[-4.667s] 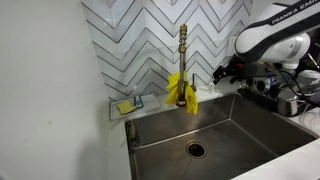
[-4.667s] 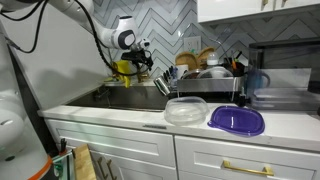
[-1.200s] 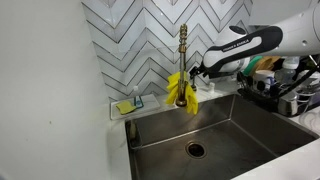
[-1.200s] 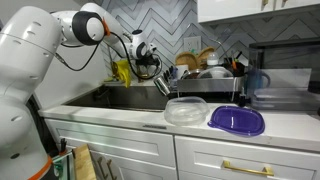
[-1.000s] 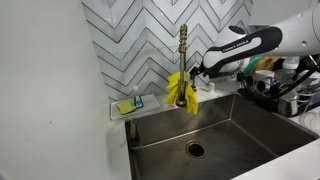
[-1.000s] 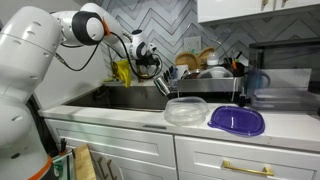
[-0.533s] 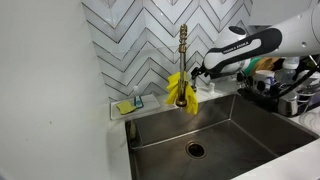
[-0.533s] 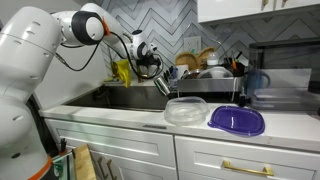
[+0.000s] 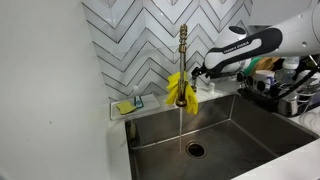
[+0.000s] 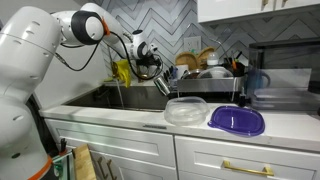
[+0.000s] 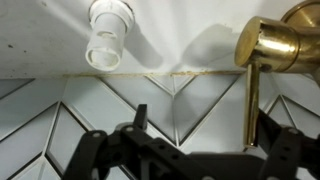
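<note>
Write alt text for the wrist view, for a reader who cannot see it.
The open black gripper faces a pale herringbone tile wall. A slim brass faucet lever runs down from a brass knob, close beside one finger. A white plastic cylinder shows at upper left.

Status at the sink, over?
Gripper open, brass faucet lever inside the jaws, contact unclear. Water running into sink. Yellow cloth draped on faucet, beside the gripper.

Both exterior views share the sink (image 9: pixel 240 122); wrist view sits close to faucet (image 11: pixel 268 42) and tiles (image 11: pixel 60 112).
</note>
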